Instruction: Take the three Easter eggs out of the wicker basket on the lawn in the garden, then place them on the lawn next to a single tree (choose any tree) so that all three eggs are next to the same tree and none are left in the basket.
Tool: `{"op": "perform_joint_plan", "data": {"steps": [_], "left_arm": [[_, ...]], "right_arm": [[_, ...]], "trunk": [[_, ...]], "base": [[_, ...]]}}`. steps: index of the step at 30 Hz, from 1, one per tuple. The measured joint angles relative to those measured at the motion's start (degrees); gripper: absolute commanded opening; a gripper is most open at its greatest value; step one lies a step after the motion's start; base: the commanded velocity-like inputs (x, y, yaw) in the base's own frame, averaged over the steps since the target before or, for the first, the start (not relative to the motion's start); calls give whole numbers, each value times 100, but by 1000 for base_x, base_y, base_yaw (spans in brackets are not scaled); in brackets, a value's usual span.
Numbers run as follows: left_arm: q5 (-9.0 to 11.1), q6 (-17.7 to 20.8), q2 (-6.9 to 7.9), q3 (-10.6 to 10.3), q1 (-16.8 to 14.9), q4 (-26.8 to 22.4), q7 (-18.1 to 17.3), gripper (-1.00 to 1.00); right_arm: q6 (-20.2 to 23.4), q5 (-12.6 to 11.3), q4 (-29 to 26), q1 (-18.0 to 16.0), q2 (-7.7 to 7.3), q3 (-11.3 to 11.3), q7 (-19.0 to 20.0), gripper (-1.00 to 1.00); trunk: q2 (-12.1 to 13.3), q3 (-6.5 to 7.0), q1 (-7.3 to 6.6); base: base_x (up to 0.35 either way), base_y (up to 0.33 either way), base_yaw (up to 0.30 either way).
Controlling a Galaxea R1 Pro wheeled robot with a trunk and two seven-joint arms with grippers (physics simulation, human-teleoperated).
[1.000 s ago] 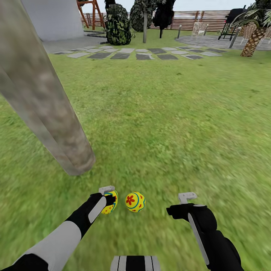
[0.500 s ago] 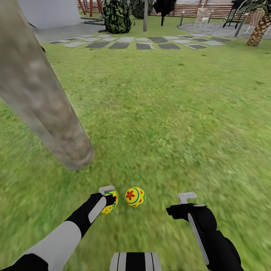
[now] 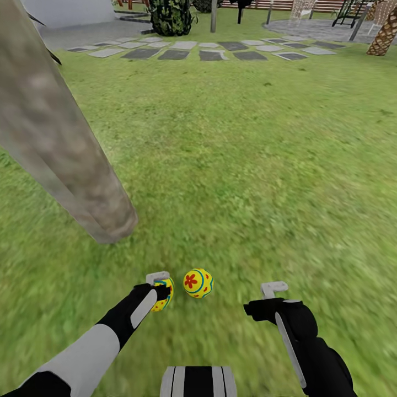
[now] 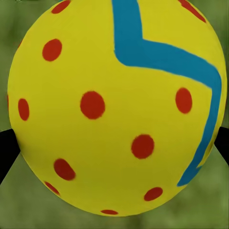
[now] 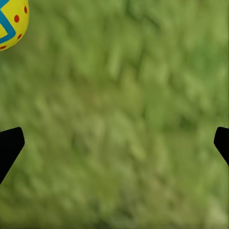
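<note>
My left gripper [image 3: 160, 288] is shut on a yellow Easter egg [image 3: 164, 295] with red dots and a blue zigzag [image 4: 114, 109], held low over the lawn [image 3: 248, 165]. A second egg [image 3: 198, 283] with a red flower mark lies on the grass just right of it, and its edge appears in the right wrist view [image 5: 12, 21]. The tree's thick grey-brown trunk [image 3: 60, 138] meets the grass a short way ahead and to the left of both eggs. My right gripper [image 3: 274, 291] hangs open above bare grass [image 5: 114, 148]. The wicker basket is out of view.
Grey stepping stones [image 3: 176, 54] cross the far end of the lawn. Behind them stand a dark bush [image 3: 171, 16], a thin post [image 3: 213, 15] and a scaly palm trunk [image 3: 385, 36]. Open grass stretches ahead and to the right.
The whole head view has shifted, so the camera moved: trunk, stones and the lying egg slid up in the picture. Both grippers keep their pose, the left still holding its egg.
</note>
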Motion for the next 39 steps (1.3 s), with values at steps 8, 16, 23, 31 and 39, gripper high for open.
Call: {"op": "perform_joint_plan", "data": {"steps": [8, 16, 23, 31, 39], "left_arm": [[0, -15, 0, -53, 0, -2, 4, -100], [-2, -16, 6, -55, 0, -8, 3, 100], [-2, -15, 8, -55, 1, -8, 5, 100], [-1, -14, 2, -55, 0, -8, 7, 100], [-1, -14, 1, -55, 0, -5, 6, 100]], "right_arm": [[0, 0, 0, 0, 0, -1, 0, 100], [0, 0, 0, 0, 0, -2, 0, 100], [0, 2, 0, -2, 0, 0, 1, 100], [0, 0, -1, 0, 0, 0, -1, 100], [0, 0, 0, 0, 0, 0, -1, 100]], "trunk": [[0, 0, 0], [0, 0, 0], [0, 0, 0], [0, 0, 0], [0, 0, 0]], "base": [[0, 0, 0], [0, 0, 0], [0, 0, 0], [0, 0, 0], [0, 0, 0]]}}
